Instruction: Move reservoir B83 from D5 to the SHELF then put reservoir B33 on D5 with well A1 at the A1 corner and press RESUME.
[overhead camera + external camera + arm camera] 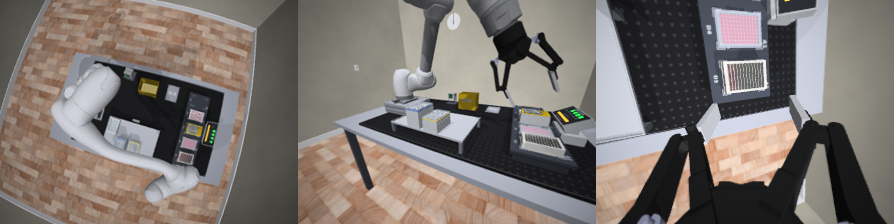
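Wood-block flooring surrounds the table [425, 154]; above its near edge, just short of the D5 reservoir [744, 76], the gripper [755, 112] hangs with fingers apart, holding nothing.

Open air surrounds the tool [528, 86], which hangs spread and empty just short of the reservoir [744, 76] at the deck row's near end. Beside the reservoir stands an open pink plate [739, 28]; the control panel [573, 116] flanks the row.
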`<move>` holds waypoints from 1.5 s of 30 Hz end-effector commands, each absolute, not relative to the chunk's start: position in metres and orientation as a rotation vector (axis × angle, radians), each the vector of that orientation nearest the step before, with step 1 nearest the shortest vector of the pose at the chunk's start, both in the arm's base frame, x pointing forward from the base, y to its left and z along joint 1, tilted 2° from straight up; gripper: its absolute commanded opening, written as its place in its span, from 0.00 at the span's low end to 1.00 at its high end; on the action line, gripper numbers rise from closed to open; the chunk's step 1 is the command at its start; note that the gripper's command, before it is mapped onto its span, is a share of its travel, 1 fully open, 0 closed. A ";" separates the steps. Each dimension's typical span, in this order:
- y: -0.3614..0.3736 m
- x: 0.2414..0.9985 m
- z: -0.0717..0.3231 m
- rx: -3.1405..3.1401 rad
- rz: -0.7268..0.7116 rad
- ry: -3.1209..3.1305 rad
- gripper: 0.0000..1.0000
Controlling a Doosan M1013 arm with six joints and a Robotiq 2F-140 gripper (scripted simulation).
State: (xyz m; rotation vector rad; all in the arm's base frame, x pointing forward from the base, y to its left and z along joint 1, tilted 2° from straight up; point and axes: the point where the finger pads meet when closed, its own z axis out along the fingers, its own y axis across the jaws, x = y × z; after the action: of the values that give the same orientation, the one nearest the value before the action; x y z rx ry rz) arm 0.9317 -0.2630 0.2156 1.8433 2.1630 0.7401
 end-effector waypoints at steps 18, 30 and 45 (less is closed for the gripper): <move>-0.169 0.898 0.230 2.196 0.626 1.878 0.77; -0.118 0.879 0.236 2.416 0.551 1.648 0.77; -0.053 0.855 0.244 2.659 0.445 1.325 0.77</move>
State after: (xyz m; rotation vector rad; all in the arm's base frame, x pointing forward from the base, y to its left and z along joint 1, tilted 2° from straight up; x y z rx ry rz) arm 0.8618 -0.0757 0.2420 2.6684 1.2983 0.4680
